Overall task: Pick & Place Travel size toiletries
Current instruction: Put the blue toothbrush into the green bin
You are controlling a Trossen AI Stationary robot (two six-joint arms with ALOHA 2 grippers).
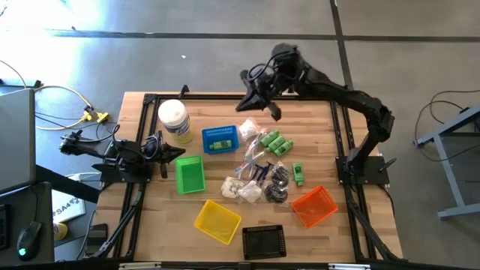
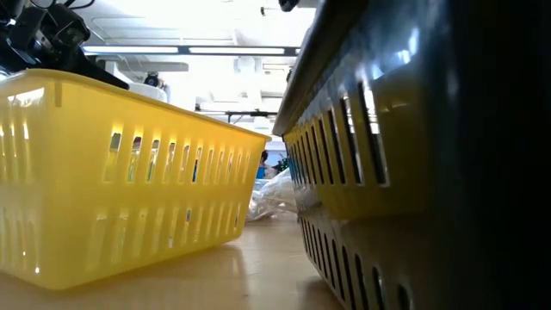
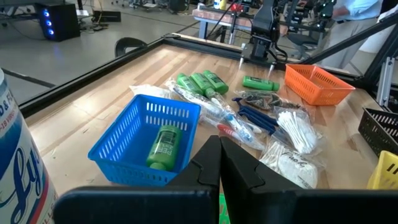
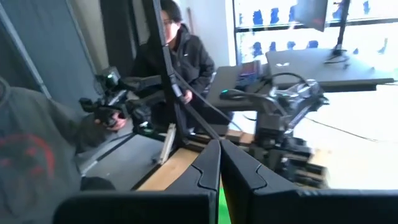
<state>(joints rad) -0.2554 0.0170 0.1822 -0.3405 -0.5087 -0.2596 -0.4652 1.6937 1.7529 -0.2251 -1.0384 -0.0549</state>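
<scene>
Both grippers are clenched on nothing: right gripper (image 1: 264,105) hangs near the table's back edge, left gripper (image 1: 163,150) parked beside the green basket (image 1: 190,173). Toiletries (image 1: 264,171) sit piled mid-table, one green bottle (image 3: 165,145) already in the blue basket (image 3: 127,149), so sorting's barely started

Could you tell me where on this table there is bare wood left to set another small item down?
Bare wood shows between the green basket and the pile of toiletries, and along the far edge between the white-lidded jar and the right gripper. It is crowded from the blue basket across to the orange basket.
</scene>
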